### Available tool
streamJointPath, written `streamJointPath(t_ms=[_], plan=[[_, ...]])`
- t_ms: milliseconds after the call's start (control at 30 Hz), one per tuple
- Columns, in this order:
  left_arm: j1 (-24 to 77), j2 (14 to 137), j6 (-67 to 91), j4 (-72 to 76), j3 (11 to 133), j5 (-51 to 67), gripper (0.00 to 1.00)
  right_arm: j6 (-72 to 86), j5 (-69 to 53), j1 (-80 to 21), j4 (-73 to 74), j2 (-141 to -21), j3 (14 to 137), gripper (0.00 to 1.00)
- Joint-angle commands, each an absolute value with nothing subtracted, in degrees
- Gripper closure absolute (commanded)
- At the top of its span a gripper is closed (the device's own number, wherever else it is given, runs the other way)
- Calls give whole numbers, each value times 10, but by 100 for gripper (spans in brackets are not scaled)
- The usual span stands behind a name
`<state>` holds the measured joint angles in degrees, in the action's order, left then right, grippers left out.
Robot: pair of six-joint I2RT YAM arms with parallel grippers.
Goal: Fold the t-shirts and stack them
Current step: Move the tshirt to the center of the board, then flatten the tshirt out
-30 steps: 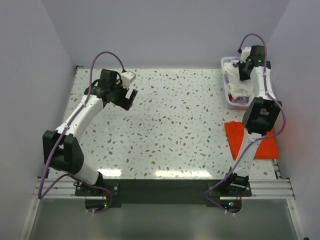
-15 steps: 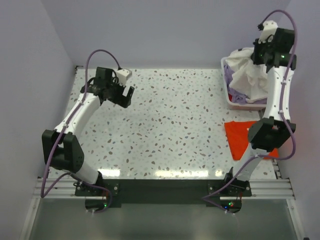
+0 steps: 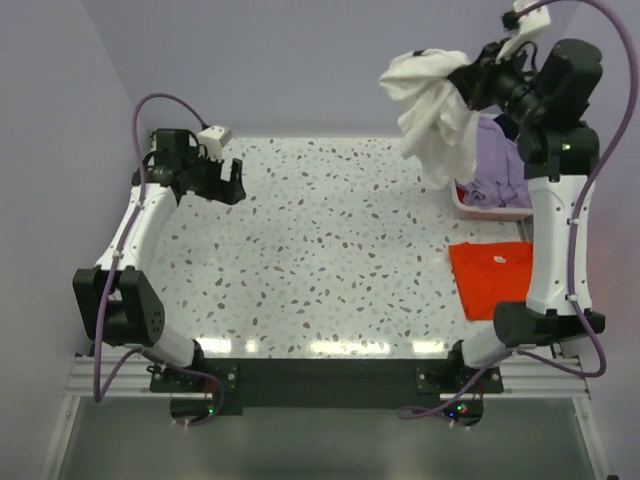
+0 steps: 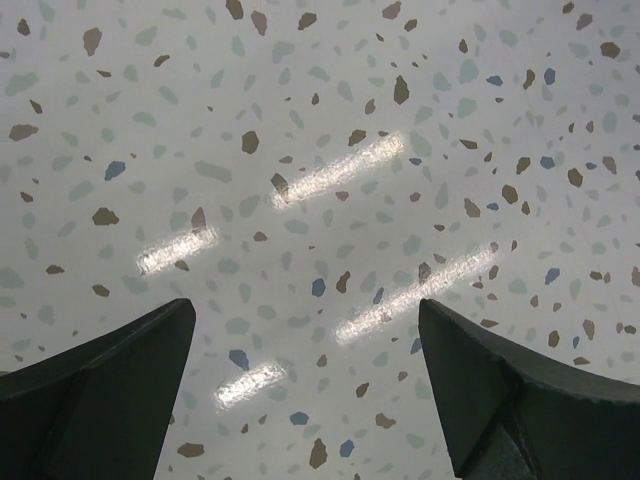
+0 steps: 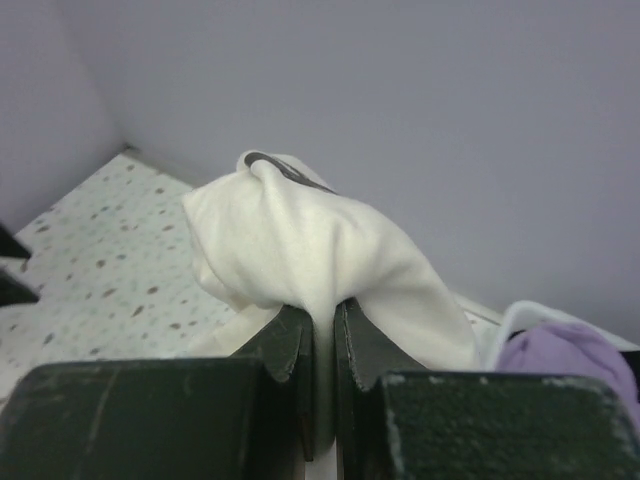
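Note:
My right gripper (image 3: 463,80) is raised high at the back right, shut on a bunched cream-white t-shirt (image 3: 432,112) that hangs in the air left of the basket. In the right wrist view the cream-white t-shirt (image 5: 300,240) bulges out from between my closed fingers (image 5: 285,345). A lavender t-shirt (image 3: 498,165) lies in the white basket (image 3: 490,211); the lavender t-shirt (image 5: 560,350) also shows at the lower right of the right wrist view. An orange-red t-shirt (image 3: 492,276) lies flat on the table at the right. My left gripper (image 3: 232,182) hovers open over bare speckled table at the far left, left gripper (image 4: 305,325) holding nothing.
The speckled tabletop (image 3: 330,250) is bounded by lavender-grey walls at the back and both sides. The basket stands against the right wall at the back. Both arm bases sit on the black rail (image 3: 320,380) at the near edge.
The right arm has lifted the cream-white t-shirt up out of the basket and swung it leftward, uncovering the lavender one. The left gripper has drifted left and back, still open.

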<state>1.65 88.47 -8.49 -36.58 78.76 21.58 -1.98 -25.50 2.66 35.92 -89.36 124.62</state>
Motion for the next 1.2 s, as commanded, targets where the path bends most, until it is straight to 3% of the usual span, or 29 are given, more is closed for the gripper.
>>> streamJointPath(t_ms=[0,33,67,100,133,167,200,367,467,633,800,1000,1167], plan=[[0,847,-75,-365,809,275,0,4,-267,-70,336,-855,1176,100],[0,844,-77,-366,808,283,0,-17,-262,-91,342,-851,1152,100],[-15,838,-79,-368,806,286,0,-21,-256,-135,345,-848,1129,92],[-18,834,-83,-368,803,290,0,-26,-253,-157,345,-848,1078,51],[-20,830,-84,-369,795,296,0,-35,-251,-179,349,-852,1057,29],[-24,822,-85,-368,791,300,0,-60,-239,-222,357,-859,1030,9],[-25,820,-90,-369,788,302,0,-72,-236,-239,378,-881,1023,1],[-24,812,-119,-391,770,324,0,-121,-197,-253,509,-963,1056,1],[-12,807,-164,-398,733,350,0,-131,-185,-232,489,-963,982,1],[115,821,-217,-350,641,200,0,-141,-149,-199,451,-1014,921,2],[144,895,-214,-330,608,122,2,-159,-113,-182,418,-1089,928,6],[149,939,-216,-309,589,54,12,-156,-72,-172,406,-1163,942,10],[148,947,-224,-331,612,77,30,-134,-69,-147,427,-1187,980,14]])
